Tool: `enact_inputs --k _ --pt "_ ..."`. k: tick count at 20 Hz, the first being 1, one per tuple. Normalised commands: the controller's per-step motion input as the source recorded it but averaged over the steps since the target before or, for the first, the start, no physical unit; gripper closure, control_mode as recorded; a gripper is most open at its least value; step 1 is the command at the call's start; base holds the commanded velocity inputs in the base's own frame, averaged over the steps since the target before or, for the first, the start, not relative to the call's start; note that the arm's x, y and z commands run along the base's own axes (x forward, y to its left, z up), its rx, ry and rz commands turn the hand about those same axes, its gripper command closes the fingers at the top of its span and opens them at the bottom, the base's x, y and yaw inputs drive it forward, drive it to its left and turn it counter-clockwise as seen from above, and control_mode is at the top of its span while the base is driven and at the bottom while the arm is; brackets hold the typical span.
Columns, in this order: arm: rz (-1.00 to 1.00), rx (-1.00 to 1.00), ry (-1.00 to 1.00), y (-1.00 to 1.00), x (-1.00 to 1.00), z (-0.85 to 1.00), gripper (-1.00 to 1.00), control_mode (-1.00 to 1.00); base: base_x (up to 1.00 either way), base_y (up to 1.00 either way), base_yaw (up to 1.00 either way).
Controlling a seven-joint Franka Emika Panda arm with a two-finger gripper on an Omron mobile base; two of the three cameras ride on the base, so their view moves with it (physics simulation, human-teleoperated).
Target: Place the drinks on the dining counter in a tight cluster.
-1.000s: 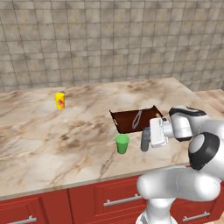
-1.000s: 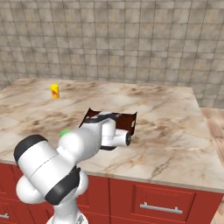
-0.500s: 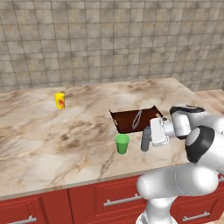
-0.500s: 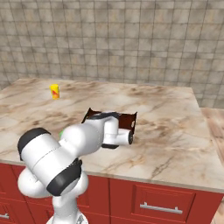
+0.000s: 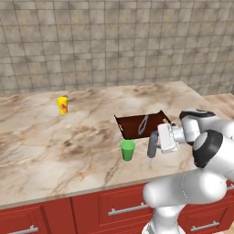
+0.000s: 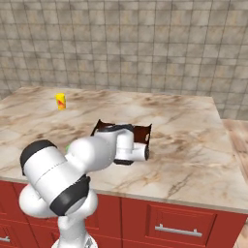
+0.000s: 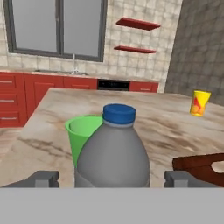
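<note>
A slim grey bottle (image 5: 152,144) with a blue cap stands on the marbled dining counter (image 5: 59,155), just right of a green cup (image 5: 127,150). My gripper (image 5: 156,142) reaches in level from the right and is open around the bottle. In the hand view the grey bottle (image 7: 113,153) sits in the middle between my gripper's (image 7: 111,178) fingertips (image 7: 43,178), with a gap on each side. The green cup (image 7: 84,130) stands right behind it.
A dark brown tray (image 5: 141,125) holding a utensil lies just behind the bottle and cup. A yellow cup (image 5: 62,104) stands far left near the tiled wall. The counter's front edge runs close below my hand, over red drawers (image 5: 114,208).
My fingers have spread apart and let go of the grey bottle. The bottle, the cups and the tray stay where they were.
</note>
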Motion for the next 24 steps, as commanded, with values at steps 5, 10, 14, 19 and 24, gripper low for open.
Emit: enact_inputs --k 5,10,14,19,24 --pt "0.0 0.01 0.0 -0.05 -0.19 0.01 -1.0 -1.0 0.0 0.0 0.0" --pt "0.0 0.03 0.0 -0.16 -0.21 0.11 -1.0 -1.0 0.0 0.0 0.0" --pt "0.0 0.02 0.03 -0.07 -0.2 0.24 -1.0 -1.0 0.0 0.0 0.0" --pt "-0.06 0.01 0.18 -0.01 -0.22 0.24 -1.0 -1.0 0.0 0.0 0.0" --pt "-0.05 0.0 0.22 -0.01 -0.14 0.19 -1.0 -1.0 0.0 0.0 0.0"
